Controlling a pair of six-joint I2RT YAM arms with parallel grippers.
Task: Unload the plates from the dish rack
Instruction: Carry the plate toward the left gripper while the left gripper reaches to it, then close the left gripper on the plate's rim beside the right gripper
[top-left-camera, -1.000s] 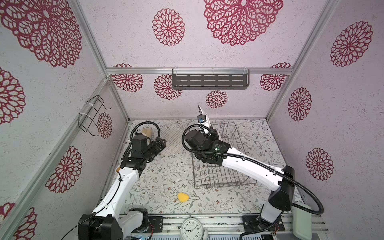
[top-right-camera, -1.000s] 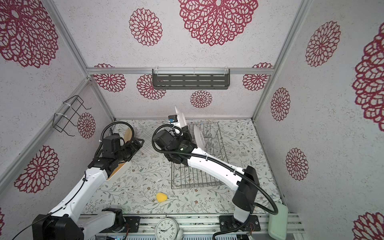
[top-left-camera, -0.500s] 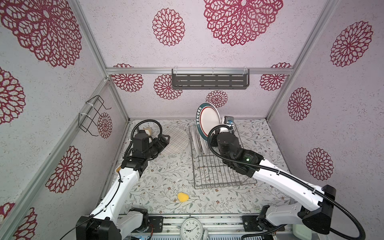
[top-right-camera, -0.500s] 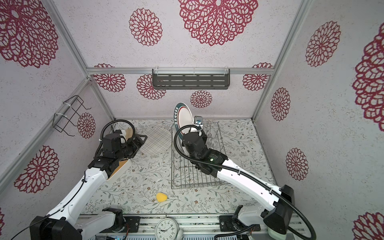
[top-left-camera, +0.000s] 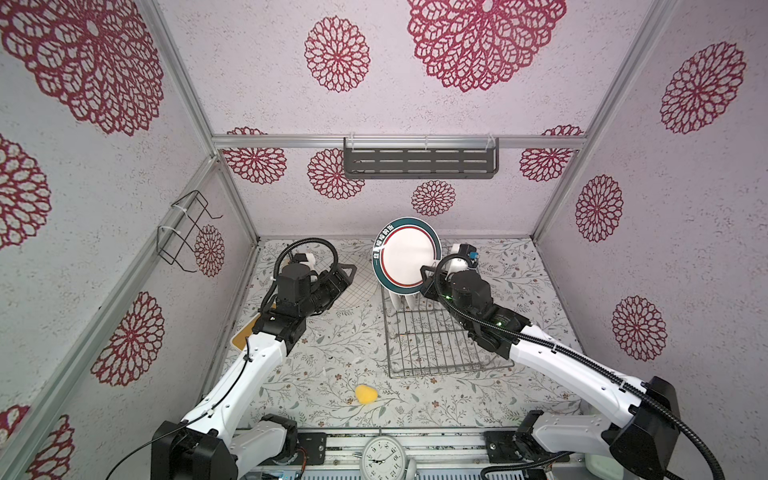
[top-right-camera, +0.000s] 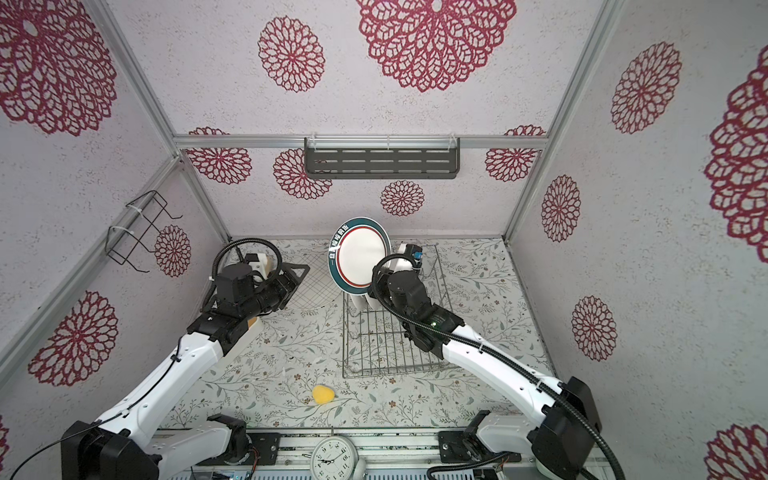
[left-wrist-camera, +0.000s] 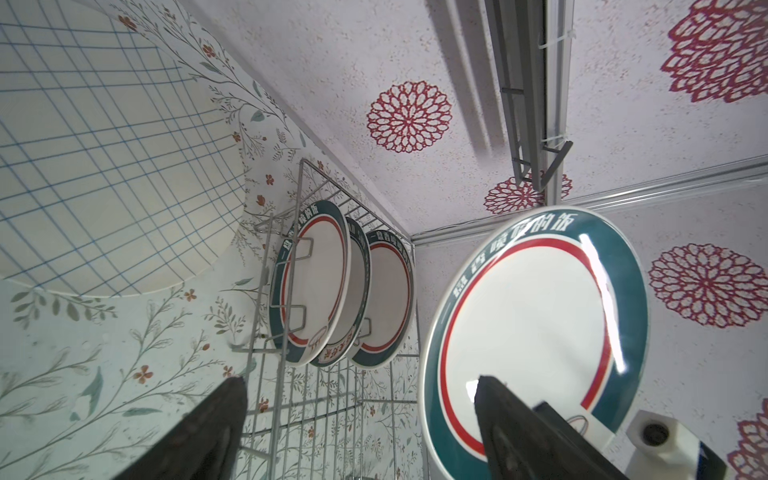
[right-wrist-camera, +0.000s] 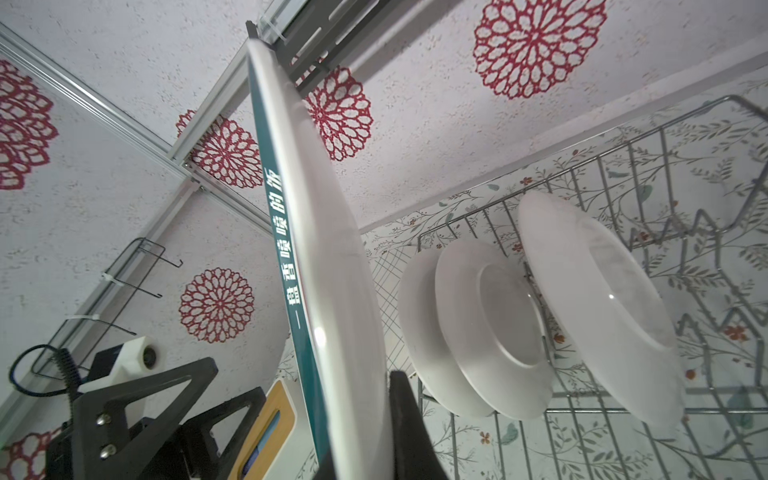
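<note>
The right pincer (top-left-camera: 424, 277) is clenched on the lower edge of a green-rimmed plate (top-left-camera: 407, 254), with one finger on each face. The plate stands on edge and leans a little. Its white face, ringed in red, is turned toward the left arm. It hangs in the air above the far left corner of the dish rack (top-left-camera: 436, 345), clear of the prongs.

The dish rack sits on the flowered bench (top-left-camera: 332, 353), right of the middle in both top views. At its far end three plates (left-wrist-camera: 311, 286) stand upright between the prongs, close together and facing the same way as the lifted one. The middle one is mostly hidden behind its neighbour. The near part of the rack is bare wire.

Just left of the rack, a large checked plate (top-left-camera: 357, 286) lies flat on the bench. The left pincer (top-left-camera: 349, 276) is released, its fingers (left-wrist-camera: 199, 432) spread wide with nothing between them. It is over the left edge of the checked plate, well clear of it.

A small yellow lump (top-left-camera: 365, 394) lies on the bench toward the front, well apart from the rack. A clock (top-left-camera: 384, 457) lies at the front edge. A dark slotted shelf (top-left-camera: 419, 163) hangs on the back wall and a black wire holder (top-left-camera: 187, 232) on the left wall.
</note>
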